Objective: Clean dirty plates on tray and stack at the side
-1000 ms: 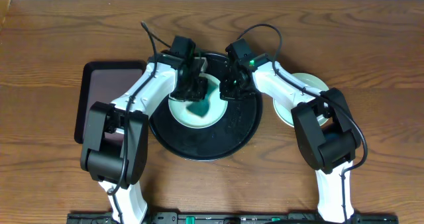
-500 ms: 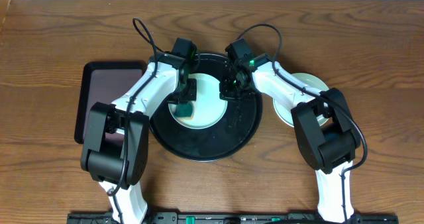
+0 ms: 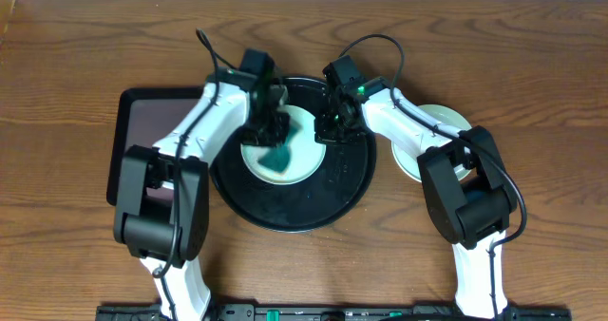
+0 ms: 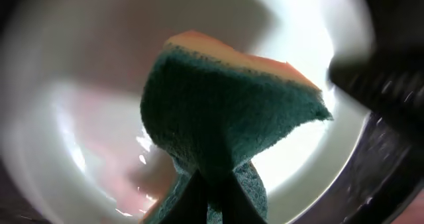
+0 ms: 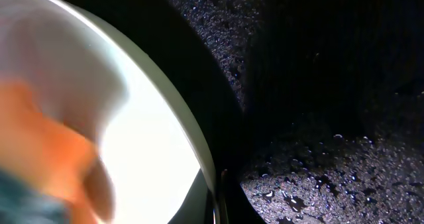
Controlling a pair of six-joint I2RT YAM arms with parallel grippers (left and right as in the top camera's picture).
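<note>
A pale blue-green plate (image 3: 302,160) lies on the large round black tray (image 3: 323,193). My left gripper (image 3: 273,139) is shut on a green sponge (image 3: 277,157) with an orange back and presses it on the plate. In the left wrist view the sponge (image 4: 225,118) fills the middle and a reddish smear shows on the plate (image 4: 99,138). My right gripper (image 3: 328,128) is shut on the plate's right rim (image 5: 192,128), above the wet tray floor (image 5: 318,158). Another pale plate (image 3: 442,122) lies right of the tray, partly under my right arm. No yellow plate shows.
A rectangular dark maroon tray (image 3: 142,136) lies left of the black tray, partly under my left arm. The brown wooden table (image 3: 532,74) extends around. Both arms cross over the black tray's back half.
The left gripper dragged the sponge left across the plate, then back toward the plate's middle. The right gripper has held still on the rim.
</note>
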